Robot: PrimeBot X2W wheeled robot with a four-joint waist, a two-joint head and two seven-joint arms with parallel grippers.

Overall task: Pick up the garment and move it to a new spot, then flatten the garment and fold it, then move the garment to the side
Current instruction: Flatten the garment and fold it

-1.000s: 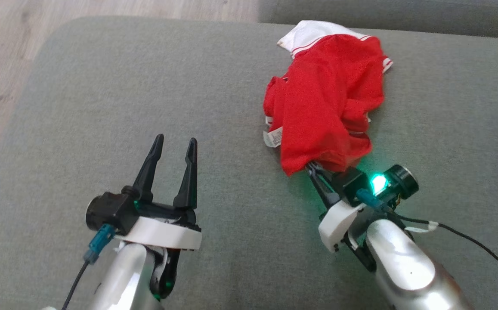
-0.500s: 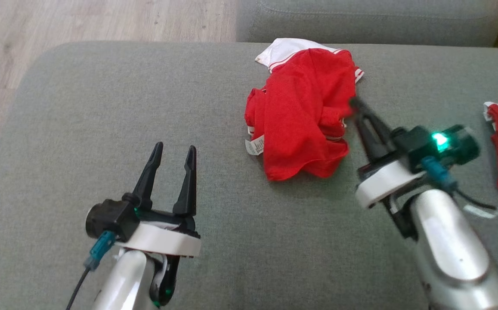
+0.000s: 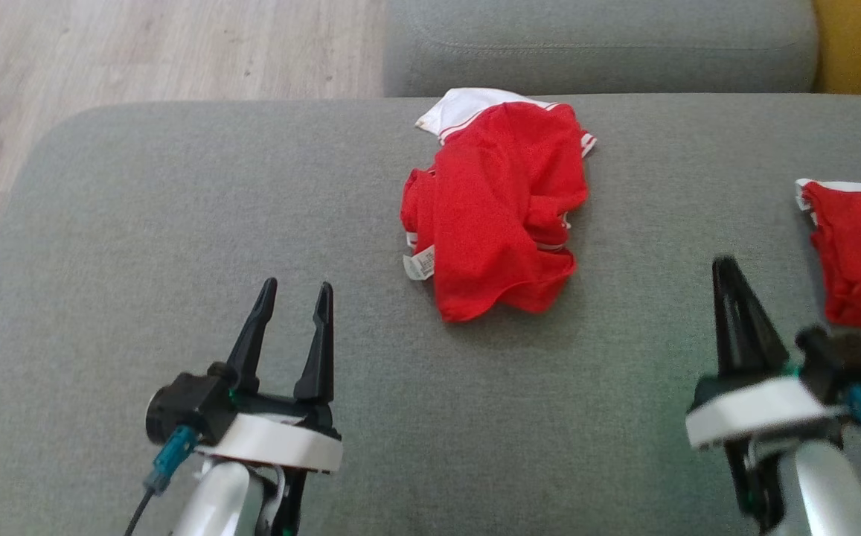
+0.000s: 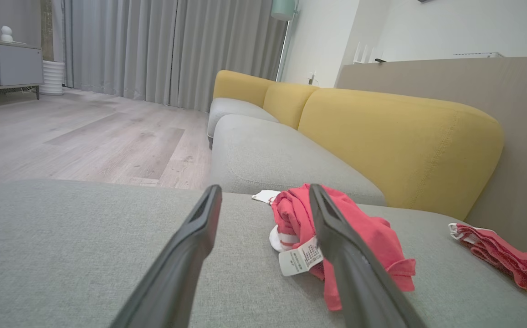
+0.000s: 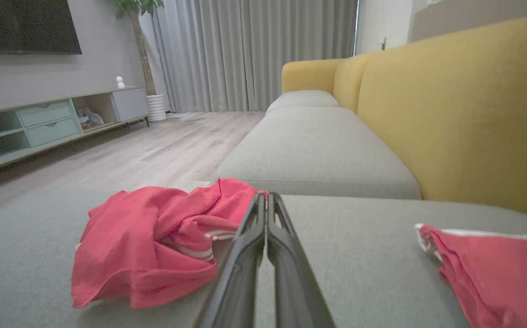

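The garment (image 3: 497,212), a crumpled red shirt with a white collar and a white tag, lies bunched on the grey sofa seat (image 3: 177,223). It also appears in the left wrist view (image 4: 372,241) and the right wrist view (image 5: 154,241). My left gripper (image 3: 296,294) stands open at the lower left, well short of the garment, nothing between its fingers. At the lower right my right gripper (image 3: 724,268) is shut and empty, its fingers pressed together (image 5: 267,200), apart from the garment's right side.
A second red garment (image 3: 854,253) lies at the seat's right edge, close to my right gripper. Another grey seat cushion (image 3: 601,45) adjoins at the back, with yellow backrests (image 4: 400,136) along the right. Wooden floor (image 3: 103,52) lies beyond the left edge.
My right gripper has pulled away from the garment's near edge, swinging right and back to the lower right. The head camera has shifted, bringing the second garment into view. The left gripper stays put.
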